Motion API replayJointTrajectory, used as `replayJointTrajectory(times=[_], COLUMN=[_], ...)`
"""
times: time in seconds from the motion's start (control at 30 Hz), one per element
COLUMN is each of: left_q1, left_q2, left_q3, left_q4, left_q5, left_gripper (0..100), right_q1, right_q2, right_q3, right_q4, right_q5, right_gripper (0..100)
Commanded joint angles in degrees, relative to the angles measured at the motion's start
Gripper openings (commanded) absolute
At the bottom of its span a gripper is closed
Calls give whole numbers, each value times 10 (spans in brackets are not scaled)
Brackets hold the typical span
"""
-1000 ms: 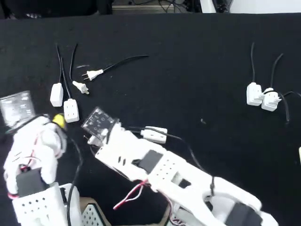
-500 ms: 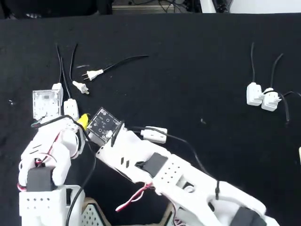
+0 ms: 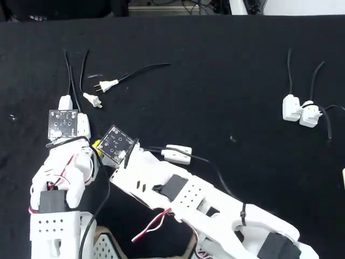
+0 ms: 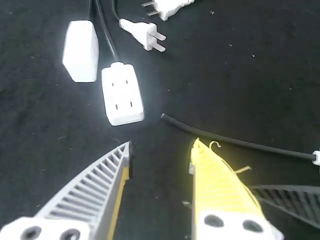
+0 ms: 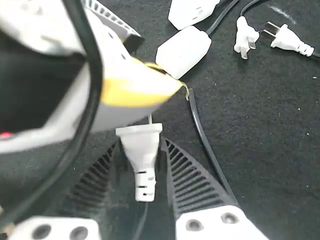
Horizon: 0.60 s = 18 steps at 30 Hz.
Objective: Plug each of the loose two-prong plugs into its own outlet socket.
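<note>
On the black bench (image 3: 215,65), the left pincer (image 4: 161,147) hung spread apart, its grey finger (image 4: 102,192) and yellow finger (image 4: 220,185) well separated with nothing between them. Just above its tips in the left wrist view lay a white double socket (image 4: 121,95) with its slotted face turned up, and a second white socket block (image 4: 80,50) lay just beside it to the upper left, with no slots showing. Both had black cords running to the top of the frame.

Two loose two-prong plugs lay beyond them. The nearer plug (image 4: 145,36) pointed its prongs to the lower right, and the farther plug (image 4: 167,5) sat at the top edge. In the high view these lay in the upper left, one (image 3: 91,100) close to the sockets and the other (image 3: 106,85) just above it with its cord trailing to the right.

The right pincer (image 5: 142,145) was pinching a third white plug (image 5: 141,160) by its body, prongs pointing away from the wrist toward the left arm's yellow finger (image 5: 135,85), which crossed just in front of it. A black cable (image 5: 205,145) ran past on the bench beside the held plug.

In the high view a white connector block (image 3: 178,154) lay just right of the right arm's wrist. Well apart, at the right of the frame, two more white sockets (image 3: 291,108) (image 3: 309,115) lay side by side, touching.
</note>
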Motion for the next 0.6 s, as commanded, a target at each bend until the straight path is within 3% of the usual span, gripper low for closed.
replayJointTrajectory(times=[0.0, 0.57], left_q1=[-12, -9], left_q2=[3, 4], left_q3=[-3, -1], left_q4=[-7, -4], left_q5=[-6, -5], left_gripper=[198, 198], right_q1=[14, 13], right_q2=[-41, -66], right_q3=[-18, -21], right_q4=[0, 15], right_q5=[2, -4], right_gripper=[11, 11])
